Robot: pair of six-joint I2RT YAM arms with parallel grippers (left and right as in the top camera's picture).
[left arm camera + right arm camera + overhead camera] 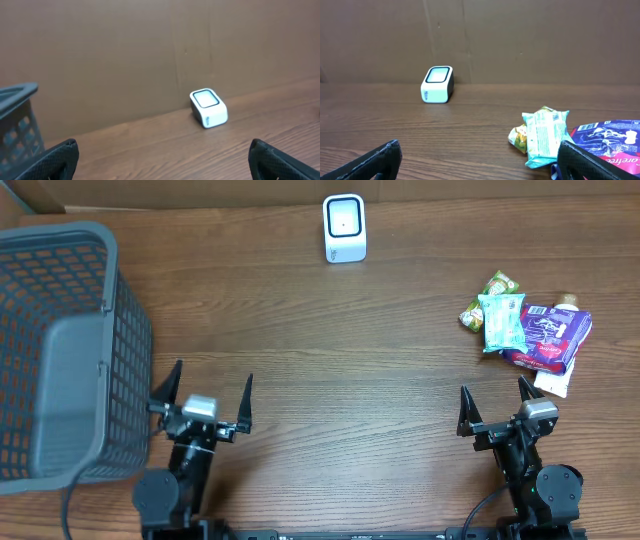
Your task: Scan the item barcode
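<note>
While left end effector (214, 370) and right end effector (492, 386) gape wide, empty, teal packet (503, 322) touches purple pouch (550, 335).

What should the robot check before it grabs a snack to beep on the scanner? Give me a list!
1. Is the right gripper open and empty: ok.
2. Is the left gripper open and empty: ok.
3. Is the teal packet uncovered, lying partly on the purple packet: ok.
4. Is the scanner standing at the far side of the table with nothing in front of it: ok.
5. Which side of the teal packet has the barcode: cannot tell.
</note>
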